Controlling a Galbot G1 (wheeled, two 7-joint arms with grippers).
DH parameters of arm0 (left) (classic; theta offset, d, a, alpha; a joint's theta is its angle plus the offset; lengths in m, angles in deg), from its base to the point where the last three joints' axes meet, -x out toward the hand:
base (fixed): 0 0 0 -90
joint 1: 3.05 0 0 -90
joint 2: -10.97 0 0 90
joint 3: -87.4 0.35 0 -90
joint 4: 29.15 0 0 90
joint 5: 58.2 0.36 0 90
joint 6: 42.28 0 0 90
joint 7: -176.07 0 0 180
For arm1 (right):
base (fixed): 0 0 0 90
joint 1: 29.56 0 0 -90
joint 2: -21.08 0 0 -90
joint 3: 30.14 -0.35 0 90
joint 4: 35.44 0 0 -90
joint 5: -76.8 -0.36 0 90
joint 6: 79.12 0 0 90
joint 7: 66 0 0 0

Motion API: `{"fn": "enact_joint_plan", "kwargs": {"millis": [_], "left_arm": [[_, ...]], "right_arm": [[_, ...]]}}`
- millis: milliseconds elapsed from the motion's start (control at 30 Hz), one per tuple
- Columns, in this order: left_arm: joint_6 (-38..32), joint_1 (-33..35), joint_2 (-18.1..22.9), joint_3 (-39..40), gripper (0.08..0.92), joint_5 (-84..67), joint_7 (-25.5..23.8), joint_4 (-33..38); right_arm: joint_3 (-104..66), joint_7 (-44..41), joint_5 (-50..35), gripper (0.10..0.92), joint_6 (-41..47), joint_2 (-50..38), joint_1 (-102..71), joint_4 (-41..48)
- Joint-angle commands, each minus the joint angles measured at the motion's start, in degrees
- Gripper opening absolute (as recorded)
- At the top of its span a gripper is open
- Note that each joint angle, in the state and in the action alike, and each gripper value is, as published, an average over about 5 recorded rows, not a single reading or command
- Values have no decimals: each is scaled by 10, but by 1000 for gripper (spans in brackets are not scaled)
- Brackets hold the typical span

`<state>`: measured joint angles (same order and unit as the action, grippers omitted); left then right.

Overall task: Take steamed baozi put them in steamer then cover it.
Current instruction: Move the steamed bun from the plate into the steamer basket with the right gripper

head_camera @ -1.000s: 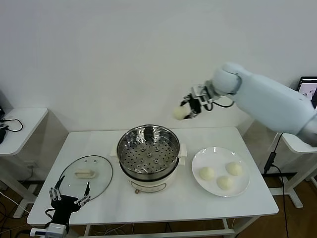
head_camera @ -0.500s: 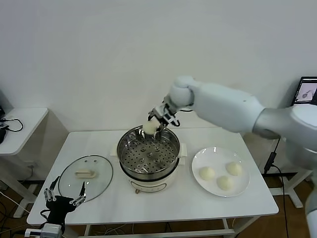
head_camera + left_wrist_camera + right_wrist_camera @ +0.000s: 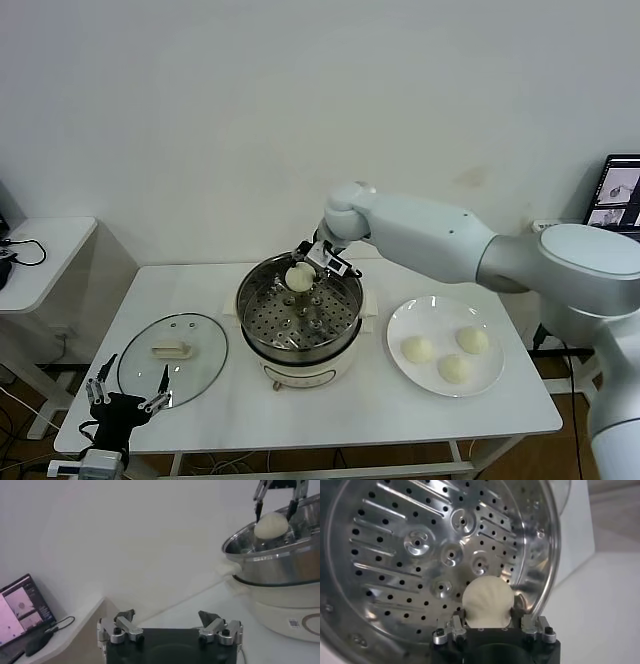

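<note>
The steamed baozi that hung high beside the wall a second ago, well to the plate side of the steamer, is now down inside the steamer's rim, over the far edge of the perforated tray. The right pincer has swung in from that high spot and lowered with it; its fingers are closed on the bun from both sides, and the right wrist view shows the pale dough pinched between the two finger pads just above the holes of the tray. Whether the bun already touches the tray cannot be told.

Outward from the steamer, on its right-arm side, the white plate holds the other three baozi, lying close together but apart from each other. On the steamer's opposite side the cover lies flat on the surface, its cream handle up, near the steamer's base but not touching it.

The left pincer has shifted a little sideways since a second ago and hangs at the surface's near edge just beside the cover, its fingers spread wide and holding nothing.
</note>
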<state>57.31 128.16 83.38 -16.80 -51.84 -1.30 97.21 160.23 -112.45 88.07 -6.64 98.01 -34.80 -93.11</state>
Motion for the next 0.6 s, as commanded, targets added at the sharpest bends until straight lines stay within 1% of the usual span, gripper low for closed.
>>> {"fn": "enact_joint_plan", "kwargs": {"millis": [33, 200, 300, 367, 533, 600], "left_arm": [[0, 2, 2, -1, 823, 0, 0, 2], [0, 2, 2, -1, 823, 0, 0, 2], [0, 2, 3, -1, 823, 0, 0, 3], [0, 2, 3, -1, 823, 0, 0, 4], [0, 4, 5, 1, 823, 1, 0, 5], [0, 4, 5, 1, 823, 1, 0, 7]], "right_arm": [[-2, 39, 80, 577, -60, 19, -20, 33], [-12, 52, 124, 577, -82, 30, -30, 59], [-13, 53, 128, 580, -88, 33, -30, 65], [-11, 51, 127, 602, -89, 32, -29, 64], [-12, 49, 117, 735, -89, 25, -27, 60], [-14, 44, 96, 779, -80, 18, -20, 49]]}}
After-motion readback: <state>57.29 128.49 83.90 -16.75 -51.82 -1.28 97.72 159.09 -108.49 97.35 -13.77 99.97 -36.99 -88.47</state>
